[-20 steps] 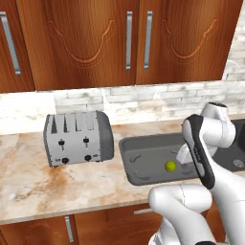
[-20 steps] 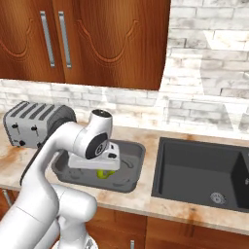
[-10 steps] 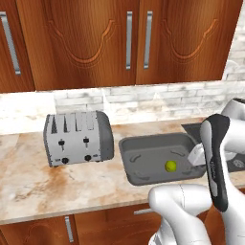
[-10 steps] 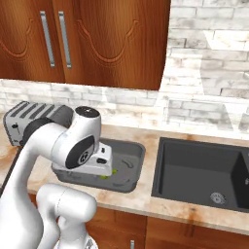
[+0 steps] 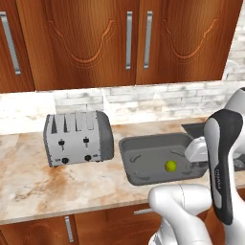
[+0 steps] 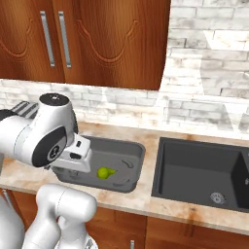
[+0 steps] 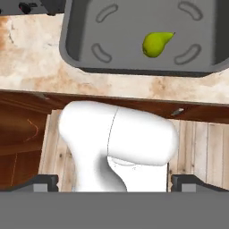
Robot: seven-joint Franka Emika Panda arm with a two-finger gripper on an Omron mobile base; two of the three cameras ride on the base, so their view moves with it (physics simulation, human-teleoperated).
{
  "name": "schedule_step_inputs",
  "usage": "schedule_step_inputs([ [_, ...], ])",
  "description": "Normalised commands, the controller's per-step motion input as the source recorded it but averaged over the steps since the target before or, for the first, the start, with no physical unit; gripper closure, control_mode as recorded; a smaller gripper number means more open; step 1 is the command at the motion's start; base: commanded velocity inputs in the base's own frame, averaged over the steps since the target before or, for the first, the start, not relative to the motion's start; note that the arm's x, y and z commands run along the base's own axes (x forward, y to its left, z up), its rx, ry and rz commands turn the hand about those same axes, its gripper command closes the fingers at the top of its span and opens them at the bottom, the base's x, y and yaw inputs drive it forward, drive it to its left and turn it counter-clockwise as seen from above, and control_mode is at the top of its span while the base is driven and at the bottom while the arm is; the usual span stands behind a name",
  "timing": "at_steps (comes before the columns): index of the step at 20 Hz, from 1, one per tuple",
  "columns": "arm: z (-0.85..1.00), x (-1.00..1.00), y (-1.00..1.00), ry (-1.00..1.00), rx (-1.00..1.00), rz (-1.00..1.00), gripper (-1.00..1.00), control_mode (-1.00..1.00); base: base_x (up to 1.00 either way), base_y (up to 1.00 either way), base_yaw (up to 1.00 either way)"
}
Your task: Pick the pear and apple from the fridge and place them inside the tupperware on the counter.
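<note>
One pear (image 7: pixel 156 43) lies on its side inside the tupperware (image 5: pixel 143 165), toward that container's sink-side end, clear of its walls; in the hand view its long axis runs aslant, narrow tip toward the upper right. Left of the tupperware on the table (image 5: pixel 57 184) stands a grey toaster (image 5: pixel 78 138), apart from it. Right of the tupperware sits the black sink (image 6: pixel 202 170). The pincer (image 7: pixel 114 181) holds nothing, its fingertips (image 7: pixel 44 181) spread wide apart.

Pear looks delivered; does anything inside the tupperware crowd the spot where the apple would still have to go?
Nothing visible does. The pear lies alone on the floor of the tupperware, toward one side, leaving most of it bare. The open gripper holds nothing.
</note>
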Motion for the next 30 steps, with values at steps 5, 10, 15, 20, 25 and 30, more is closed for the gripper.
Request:
schedule_step_inputs([
  [5,0.10,-0.15,0.22,-0.07,0.00,-0.03,-1.00,-1.00,0.00,0.00,0.00],
  [10,0.00,0.00,0.01,0.01,0.00,0.00,-1.00,-1.00,0.00,0.00,0.00],
  [15,-0.01,-0.05,0.00,-0.02,0.00,0.00,-1.00,1.00,-0.37,-0.01,-0.09],
  [20,0.00,0.00,0.00,0.00,0.00,0.00,-1.00,1.00,-0.76,-0.06,-0.71],
  [25,0.00,0.00,0.00,0.00,0.00,0.00,-1.00,1.00,-0.59,-0.22,-1.00],
  [30,0.00,0.00,0.00,0.00,0.00,0.00,-1.00,1.00,-0.27,-0.31,-1.00],
])
